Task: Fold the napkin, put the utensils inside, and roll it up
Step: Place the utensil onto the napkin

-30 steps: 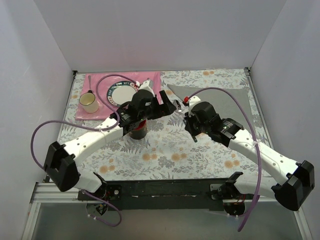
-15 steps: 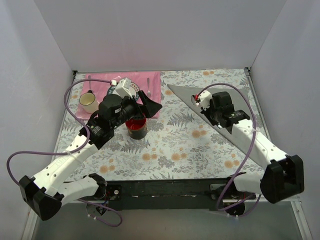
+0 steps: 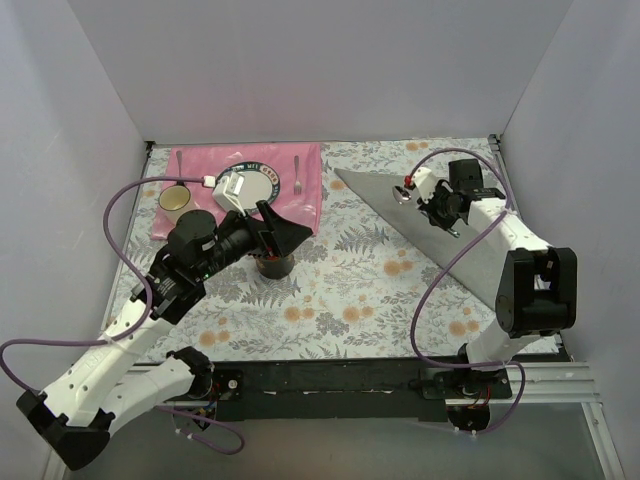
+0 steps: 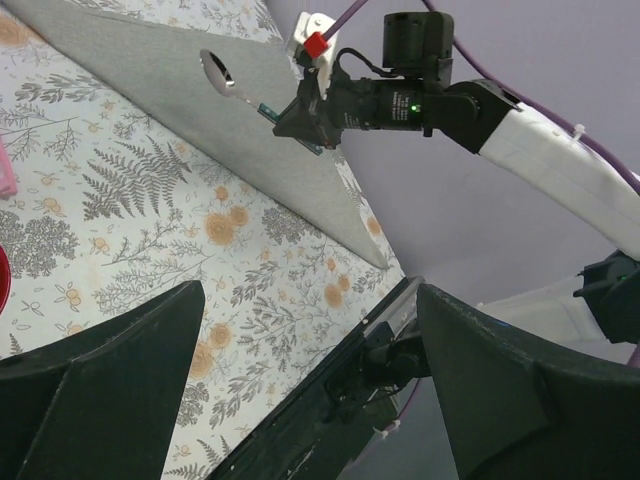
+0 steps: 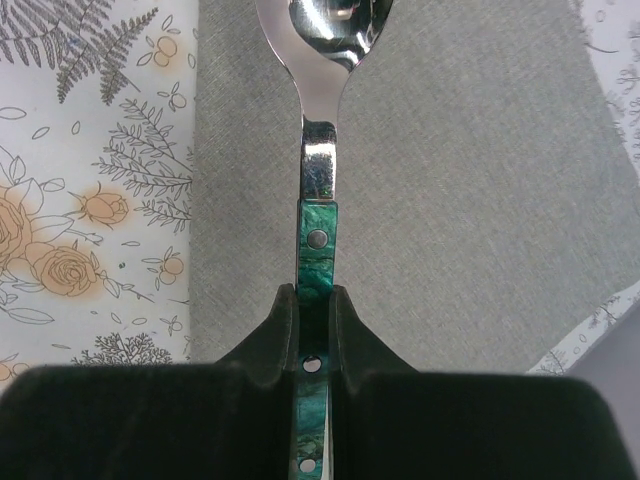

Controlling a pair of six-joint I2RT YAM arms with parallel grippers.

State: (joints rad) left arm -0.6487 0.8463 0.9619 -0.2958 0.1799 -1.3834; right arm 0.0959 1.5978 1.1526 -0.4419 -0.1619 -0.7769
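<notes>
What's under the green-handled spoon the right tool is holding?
The plain grey cloth napkin lies under the green-handled silver spoon, bowl and neck. The right tool covers the handle's rear, so what lies beneath that is hidden. Whether it touches is unclear.

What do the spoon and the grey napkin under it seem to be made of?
The spoon: bowl and neck look like polished metal, mirror-bright; handle seems marbled green plastic or resin, with silver rivets. The napkin: matte grey woven cloth, fine weave shows.
</notes>
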